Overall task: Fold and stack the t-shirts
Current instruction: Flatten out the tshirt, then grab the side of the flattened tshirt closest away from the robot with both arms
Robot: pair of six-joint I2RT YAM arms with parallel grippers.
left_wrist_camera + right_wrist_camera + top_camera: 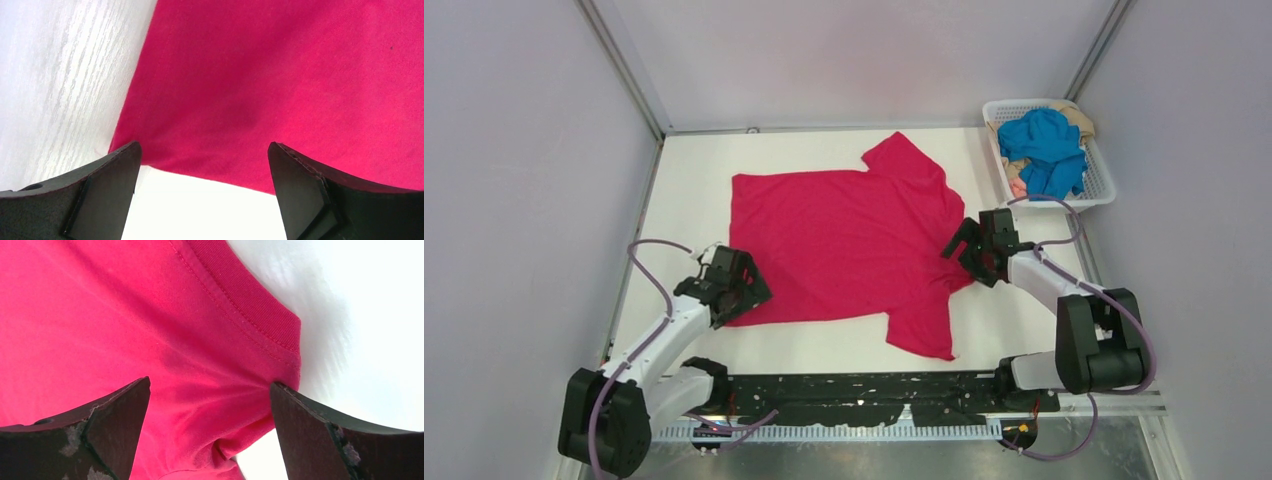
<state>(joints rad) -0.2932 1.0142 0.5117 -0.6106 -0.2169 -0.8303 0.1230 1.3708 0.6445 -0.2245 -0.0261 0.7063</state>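
The crimson-pink t-shirt [844, 240] lies spread flat on the white table, its hem to the left and its collar to the right. My left gripper [742, 300] is open at the shirt's near left hem corner; in the left wrist view the near side edge [200, 172] lies between the open jaws. My right gripper [959, 255] is open at the collar side; the ribbed collar [250, 305] and a fabric fold show between its jaws. The blue t-shirt [1044, 150] lies crumpled in the basket on top of the beige t-shirt [1079, 120].
A white lattice basket [1104, 185] stands at the far right corner of the table. Grey walls close in the left, back and right. A black rail [864, 395] with the arm bases runs along the near edge.
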